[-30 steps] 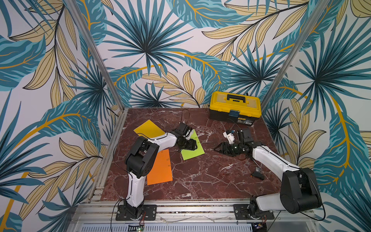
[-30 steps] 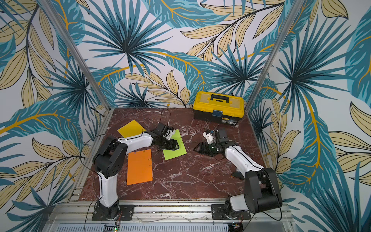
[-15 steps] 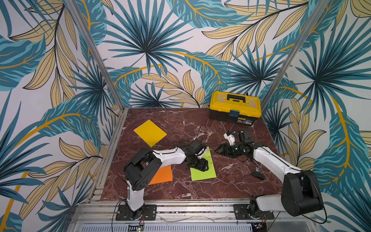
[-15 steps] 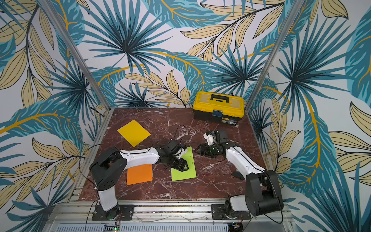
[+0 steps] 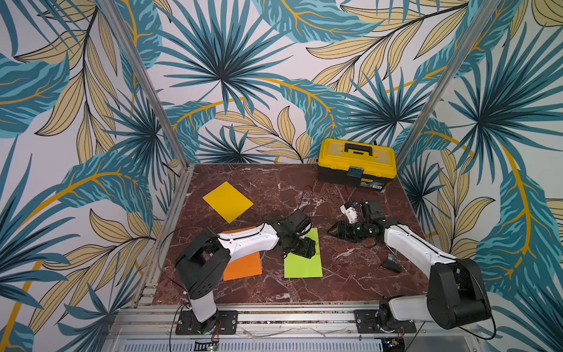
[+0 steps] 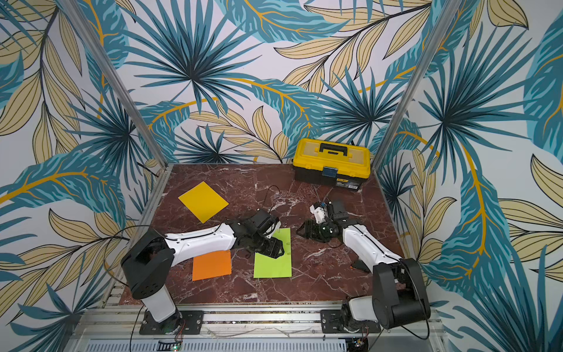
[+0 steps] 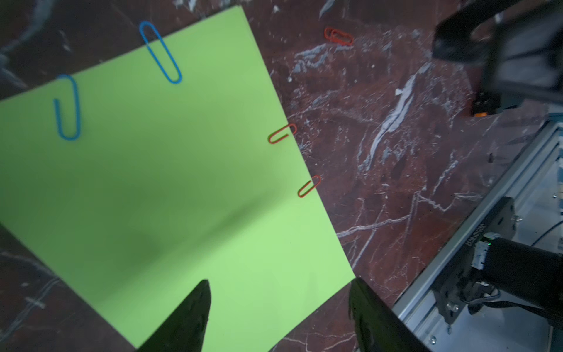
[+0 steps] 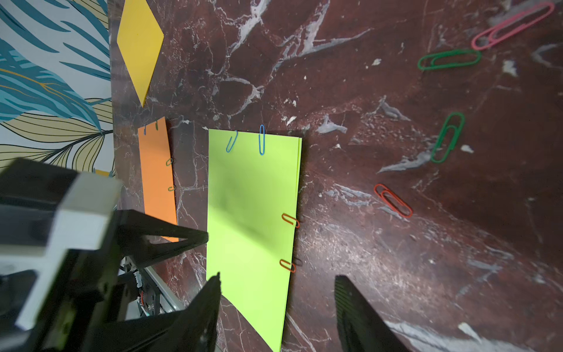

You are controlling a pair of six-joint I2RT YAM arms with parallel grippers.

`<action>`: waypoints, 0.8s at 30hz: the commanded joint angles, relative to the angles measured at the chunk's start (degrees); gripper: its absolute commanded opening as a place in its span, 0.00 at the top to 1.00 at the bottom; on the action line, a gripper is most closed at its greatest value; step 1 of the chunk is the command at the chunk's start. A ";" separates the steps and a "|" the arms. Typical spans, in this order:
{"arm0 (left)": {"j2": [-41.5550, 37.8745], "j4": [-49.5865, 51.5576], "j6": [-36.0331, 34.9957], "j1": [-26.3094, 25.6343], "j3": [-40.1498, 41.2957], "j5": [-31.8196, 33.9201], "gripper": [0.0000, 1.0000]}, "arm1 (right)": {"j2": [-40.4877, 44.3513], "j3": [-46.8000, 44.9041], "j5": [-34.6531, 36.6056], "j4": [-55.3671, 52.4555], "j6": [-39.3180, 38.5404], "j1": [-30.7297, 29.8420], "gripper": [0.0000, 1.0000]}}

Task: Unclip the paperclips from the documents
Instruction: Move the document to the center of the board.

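Note:
The lime green document [image 5: 304,268] [image 6: 272,265] lies flat near the table's front middle. Two blue paperclips [image 7: 160,51] [image 8: 262,139] grip its far edge and two red paperclips [image 7: 281,134] [image 8: 290,220] its right edge. My left gripper [image 5: 304,248] [image 7: 279,282] hovers open over this sheet's far left part, with nothing between its fingers. The orange document [image 5: 242,268] [image 8: 157,183], to its left, carries small clips [image 8: 169,162] and lies partly under my left arm. The golden yellow document [image 5: 228,201] lies at the back left. My right gripper [image 5: 335,231] [image 8: 277,280] stands open to the right, empty.
Loose paperclips lie on the marble right of the green sheet: a red one [image 8: 393,200], two green ones [image 8: 447,137] and a pink one [image 8: 511,26]. A yellow-and-black toolbox [image 5: 356,163] stands at the back right. A small black object [image 5: 391,265] lies near my right arm.
My left gripper has swung from the back middle toward the front, and the green sheet has slid forward with it. The yellow sheet now shows fully. My right arm has hardly moved.

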State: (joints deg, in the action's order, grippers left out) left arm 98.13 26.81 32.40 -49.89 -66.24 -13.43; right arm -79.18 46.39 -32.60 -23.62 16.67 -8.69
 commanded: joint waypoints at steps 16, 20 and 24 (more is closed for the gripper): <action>-1.20 -1.67 9.38 11.67 5.52 4.00 0.27 | -6.17 3.41 -0.12 1.29 0.37 -1.12 0.39; 1.94 -1.41 9.00 12.26 3.34 3.21 0.28 | -8.65 4.49 1.50 1.35 0.10 -2.90 0.39; 4.41 -1.14 9.06 12.41 1.82 2.91 0.30 | -11.35 4.75 1.67 2.76 0.94 -3.34 0.39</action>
State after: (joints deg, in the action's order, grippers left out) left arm 101.75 25.39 41.04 -37.82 -62.50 -10.22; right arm -88.84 50.28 -31.73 -22.15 16.91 -11.68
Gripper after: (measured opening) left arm 0.707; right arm 0.606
